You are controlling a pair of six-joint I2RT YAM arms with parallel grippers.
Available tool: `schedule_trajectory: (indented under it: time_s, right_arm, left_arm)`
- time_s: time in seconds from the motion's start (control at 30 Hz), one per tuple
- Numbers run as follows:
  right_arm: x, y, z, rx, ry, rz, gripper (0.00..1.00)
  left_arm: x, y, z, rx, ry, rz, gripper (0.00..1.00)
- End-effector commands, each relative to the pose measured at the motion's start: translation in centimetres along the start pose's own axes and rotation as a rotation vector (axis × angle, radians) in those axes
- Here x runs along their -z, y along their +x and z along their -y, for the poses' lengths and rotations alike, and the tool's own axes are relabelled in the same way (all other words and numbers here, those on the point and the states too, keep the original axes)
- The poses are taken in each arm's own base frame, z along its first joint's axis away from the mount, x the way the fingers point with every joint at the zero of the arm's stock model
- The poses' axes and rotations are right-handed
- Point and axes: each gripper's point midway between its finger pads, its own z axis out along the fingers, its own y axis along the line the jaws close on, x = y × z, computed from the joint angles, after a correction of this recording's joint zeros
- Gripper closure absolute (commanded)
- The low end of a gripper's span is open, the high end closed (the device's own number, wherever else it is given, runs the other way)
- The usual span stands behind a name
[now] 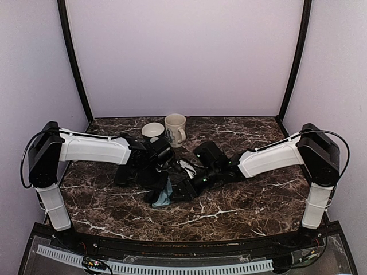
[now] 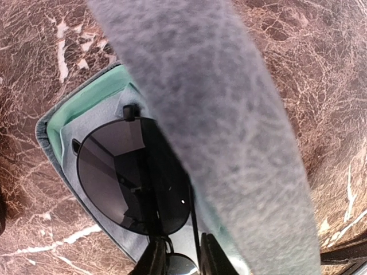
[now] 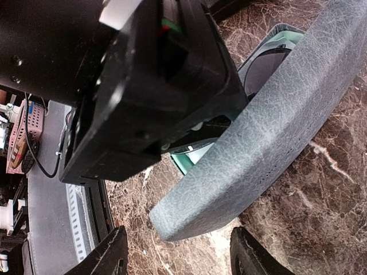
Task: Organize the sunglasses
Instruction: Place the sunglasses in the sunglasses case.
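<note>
From above, a grey-blue case (image 1: pixel 163 198) sits at the middle of the marble table (image 1: pixel 246 213), with a mug (image 1: pixel 175 129) and a bowl (image 1: pixel 152 130) behind it.

Left wrist: wire-framed sunglasses (image 2: pixel 132 177) lie inside the open, green-lined case. The left gripper (image 2: pixel 183 256) narrowly straddles their frame; whether it grips is unclear.

Right wrist: the right gripper (image 3: pixel 179 243) stands spread at the edge of the raised lid (image 3: pixel 258 143); whether it holds is unclear.

i see a cream mug (image 1: pixel 175 129) standing upright at the back of the dark marble table (image 1: pixel 241 209), with a small white bowl (image 1: pixel 152 130) just beside it on its left. nearer me, a grey-blue hard case (image 2: pixel 229 143) lies open, its lining (image 2: pixel 86 103) mint green.
</note>
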Motion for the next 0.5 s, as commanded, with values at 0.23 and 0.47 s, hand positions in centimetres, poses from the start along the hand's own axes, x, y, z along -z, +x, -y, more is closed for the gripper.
schedule_trajectory:
  time_s: [0.23, 0.47]
  right_arm:
    - [0.1, -0.9, -0.3, 0.012, -0.016, 0.026, 0.39]
    - [0.1, -0.9, -0.4, 0.015, -0.022, 0.026, 0.39]
  left_arm:
    - [0.0, 0.8, -1.7, 0.03, -0.062, -0.015, 0.84]
    - [0.8, 0.5, -1.8, 0.067, -0.063, 0.002, 0.85]
